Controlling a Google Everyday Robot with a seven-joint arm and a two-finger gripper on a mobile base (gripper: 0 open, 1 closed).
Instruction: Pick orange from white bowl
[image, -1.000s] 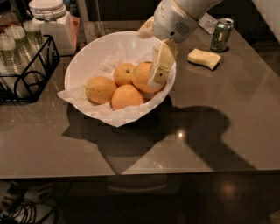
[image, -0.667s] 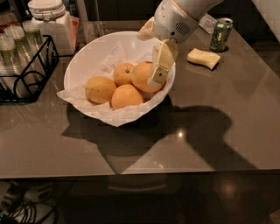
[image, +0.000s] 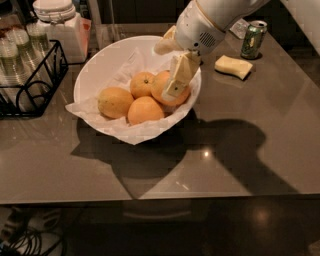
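Arm (image: 212, 17): glossy white rounded shell, thick, cylindrical wrist housing with a small grille of dark vent dots on its face. Gripper (image: 175, 82), at right side of white bowl (image: 86, 80): cream-yellow, flat, tapering, small dark marks near tip

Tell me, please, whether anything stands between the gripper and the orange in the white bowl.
Nothing visible does: the gripper is right at the orange inside the white bowl, with the other oranges beside it.
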